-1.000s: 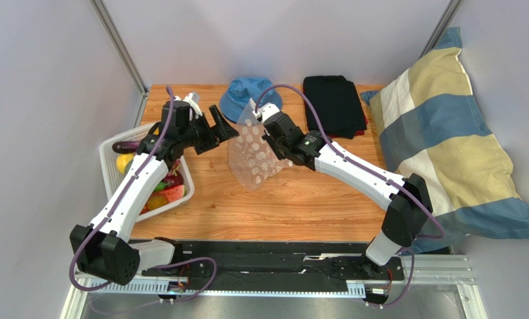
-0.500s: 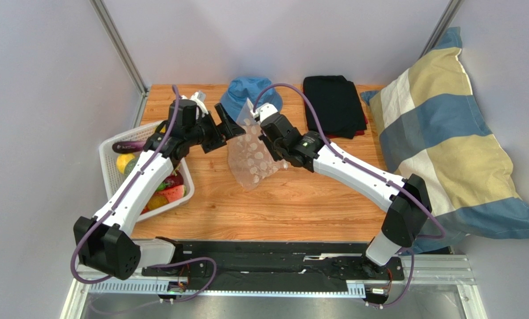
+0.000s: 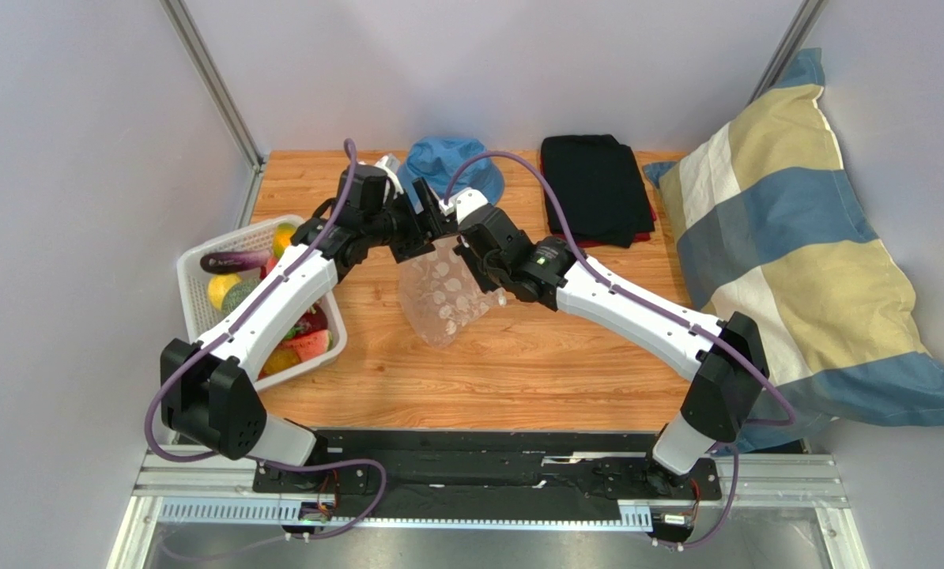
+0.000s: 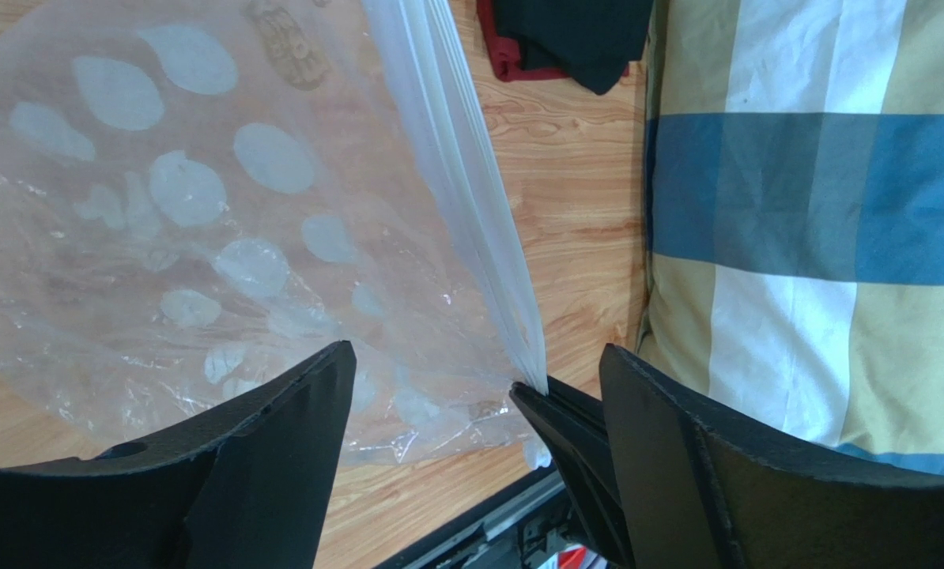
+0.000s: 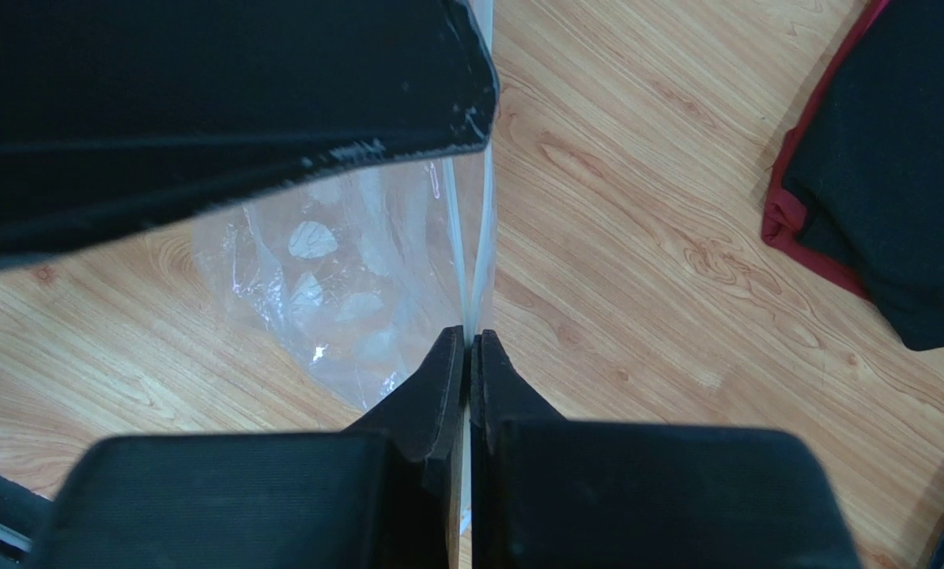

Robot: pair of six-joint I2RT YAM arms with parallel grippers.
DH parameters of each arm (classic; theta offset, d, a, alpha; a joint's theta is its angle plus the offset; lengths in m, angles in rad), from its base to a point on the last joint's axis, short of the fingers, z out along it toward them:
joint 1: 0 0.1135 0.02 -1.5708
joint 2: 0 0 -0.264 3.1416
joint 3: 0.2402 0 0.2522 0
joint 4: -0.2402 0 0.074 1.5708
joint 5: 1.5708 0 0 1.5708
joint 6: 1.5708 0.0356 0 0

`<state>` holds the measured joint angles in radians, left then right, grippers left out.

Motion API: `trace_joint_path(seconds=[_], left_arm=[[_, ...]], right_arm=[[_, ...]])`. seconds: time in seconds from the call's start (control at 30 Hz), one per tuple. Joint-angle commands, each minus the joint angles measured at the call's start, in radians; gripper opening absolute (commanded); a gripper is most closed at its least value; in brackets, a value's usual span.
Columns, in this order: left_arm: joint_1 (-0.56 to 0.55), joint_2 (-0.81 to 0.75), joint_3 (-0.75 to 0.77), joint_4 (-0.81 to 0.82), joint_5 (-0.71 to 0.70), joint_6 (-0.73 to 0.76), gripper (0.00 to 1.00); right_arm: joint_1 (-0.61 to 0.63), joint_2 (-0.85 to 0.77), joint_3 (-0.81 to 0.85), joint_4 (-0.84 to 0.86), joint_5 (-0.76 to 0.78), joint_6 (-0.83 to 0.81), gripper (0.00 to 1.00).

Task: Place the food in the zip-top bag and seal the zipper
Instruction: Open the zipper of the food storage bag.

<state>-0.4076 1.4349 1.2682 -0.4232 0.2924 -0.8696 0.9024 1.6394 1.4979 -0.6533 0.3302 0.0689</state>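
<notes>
- My right gripper [image 5: 471, 346] is fully closed. It pinches the top edge of the zip-top bag [image 3: 444, 296] at the zipper [image 5: 484, 237], and the thin strip goes straight in between its two fingers.
- My left gripper [image 4: 477, 356] stands wide open. One finger is on each side of the bag's upper part, with the dotted film between them, and I see no finger pressing on the film.
- In the left wrist view, the tip of a right gripper finger meets the end of the zipper. It sits just beside the left gripper finger on the right side of that view.
- Near the top of the bag there is a small brown printed mark [image 4: 289, 42], too blurred for me to read. The rest of the print is only white dots.
- The bag hangs over the middle of the wooden table [image 3: 536, 368]. Its mouth edge is up at the grippers, and its body goes down and toward the near edge. In the top view its long axis runs from far to near. I cannot tell if its bottom touches the wood.
- The food [image 3: 221, 288] lies in the white mesh basket [image 3: 194, 285] at the left edge of the table, well apart from the bag.
</notes>
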Motion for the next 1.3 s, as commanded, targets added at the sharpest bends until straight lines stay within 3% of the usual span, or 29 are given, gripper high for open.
trace_joint_path(seconds=[0.0,0.07,0.2,0.47,0.5,0.57,0.6,0.7,0.77,0.8,0.83,0.93,1.03,1.27], left_arm=[[-0.016,0.021,0.037,0.031,-0.027,-0.028,0.8],[-0.016,0.035,0.036,0.02,-0.039,-0.031,0.73],[-0.016,0.042,0.034,0.012,-0.041,-0.035,0.7],[-0.014,0.05,0.028,0.018,-0.045,-0.028,0.43],[-0.014,0.05,0.028,0.018,-0.042,-0.028,0.39],[-0.014,0.047,0.022,0.021,-0.032,-0.017,0.16],[-0.014,0.042,0.022,0.02,-0.03,-0.011,0.0],[-0.011,0.019,0.011,0.031,0.006,0.023,0.0],[-0.011,-0.001,-0.003,0.041,0.054,0.046,0.0],[-0.011,-0.026,-0.009,0.043,0.068,0.052,0.0],[-0.011,-0.039,-0.015,0.043,0.082,0.053,0.0],[-0.011,-0.082,-0.033,0.032,0.108,0.058,0.0],[-0.011,-0.108,-0.043,0.037,0.148,0.06,0.0],[-0.017,-0.119,-0.052,0.049,0.195,0.047,0.0]], right_arm=[[0.01,-0.026,0.051,0.009,-0.006,0.023,0.0],[0.012,-0.029,0.05,0.009,-0.008,0.025,0.0],[0.013,-0.035,0.042,0.007,-0.007,0.029,0.0],[0.013,-0.041,0.05,0.004,-0.031,0.032,0.0],[0.013,-0.041,0.048,0.001,-0.033,0.034,0.0],[0.013,-0.046,0.05,0.003,-0.048,0.026,0.0],[0.013,-0.046,0.051,0.004,-0.06,0.02,0.0],[0.013,-0.046,0.083,-0.029,-0.103,-0.006,0.07],[0.001,-0.056,0.111,-0.057,-0.167,-0.026,0.23],[-0.009,-0.081,0.128,-0.071,-0.202,-0.024,0.34],[-0.041,-0.095,0.134,-0.074,-0.295,-0.021,0.56],[-0.123,-0.125,0.156,-0.085,-0.469,0.02,0.85],[-0.174,-0.116,0.173,-0.112,-0.566,0.062,0.91],[-0.186,-0.101,0.177,-0.069,-0.706,0.114,0.81]])
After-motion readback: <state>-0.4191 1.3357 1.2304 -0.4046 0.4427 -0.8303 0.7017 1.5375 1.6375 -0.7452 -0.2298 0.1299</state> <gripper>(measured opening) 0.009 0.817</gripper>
